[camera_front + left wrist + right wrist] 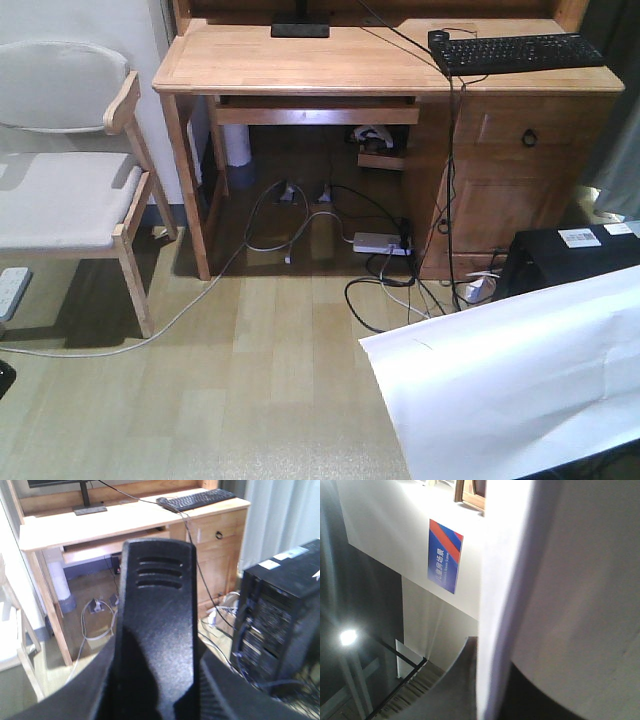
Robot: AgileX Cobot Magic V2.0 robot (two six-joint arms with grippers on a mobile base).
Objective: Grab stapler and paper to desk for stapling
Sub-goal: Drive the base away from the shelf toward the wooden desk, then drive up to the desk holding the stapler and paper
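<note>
Hauling both items toward desk [300, 62], neither set down yet. Held paper [520, 385] in air at lower right of front view, short of desk's front edge & below its top. Pinched it in right claw [492, 695]: sheet edge-on across right wrist view, dark finger either side. Saw in left wrist view mostly a black slotted body, prob. the stapler [157, 610], clamped in left claw [156, 700]. Couldn't see orange patch, so that ID was a judgement.

Called for lifting both loads above desk lip before going fwd, else sheet would likely have caught front edge & creased. Needed a gentle pace: sheet big & floppy, gripped at one side only, apt to sag or swing. Best laid paper flat first on bare wood, then set stapler just beside it, not on it.

Had open room on desk left-centre, between monitor foot [300, 28] at back & keyboard [520, 50] at right. Noted keyboard cord [450, 150] dropping over front edge, a snag risk for sheet. Had chair [60, 190] close on left, PC tower [560, 255] near paper on right, cable tangle [375, 250] on floor under desk. Left a straight lane down the middle, approx. toward pull-out tray [315, 108] beneath the top.
</note>
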